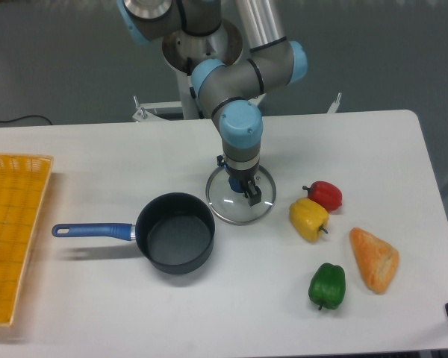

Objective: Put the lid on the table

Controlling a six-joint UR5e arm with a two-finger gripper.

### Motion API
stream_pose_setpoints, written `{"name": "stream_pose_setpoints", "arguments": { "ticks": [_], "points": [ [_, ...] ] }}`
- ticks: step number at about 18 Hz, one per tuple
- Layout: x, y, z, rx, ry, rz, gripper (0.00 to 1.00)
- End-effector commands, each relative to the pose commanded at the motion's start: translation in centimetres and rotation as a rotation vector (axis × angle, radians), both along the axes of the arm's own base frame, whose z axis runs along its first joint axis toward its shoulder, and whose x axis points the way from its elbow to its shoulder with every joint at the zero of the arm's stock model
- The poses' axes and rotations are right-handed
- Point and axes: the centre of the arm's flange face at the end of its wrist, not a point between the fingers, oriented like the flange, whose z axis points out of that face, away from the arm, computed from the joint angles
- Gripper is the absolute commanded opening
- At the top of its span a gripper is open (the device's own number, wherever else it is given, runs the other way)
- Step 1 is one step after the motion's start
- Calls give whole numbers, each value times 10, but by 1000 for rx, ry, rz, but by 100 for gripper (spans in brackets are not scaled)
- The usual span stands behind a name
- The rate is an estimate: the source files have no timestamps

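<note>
1. The lid (240, 195) is seen lying on the table (343, 149), just beside the uncovered saucepan (175, 233).
2. The gripper (243, 191) is positioned at the lid's centre knob; whether the knob is clamped cannot be determined.
3. Release and withdrawal appear to remain.

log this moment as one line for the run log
gripper: on lid knob, jaw state unclear | lid: flat on table, right of saucepan
</note>
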Motion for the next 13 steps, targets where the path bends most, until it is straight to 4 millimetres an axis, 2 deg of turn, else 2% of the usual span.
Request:
{"name": "stream_pose_setpoints", "arguments": {
  "ticks": [8, 13],
  "points": [
    [-1, 0, 11, 12, 16, 2, 66],
    [2, 2, 9, 9, 15, -2, 66]
  ]
}}
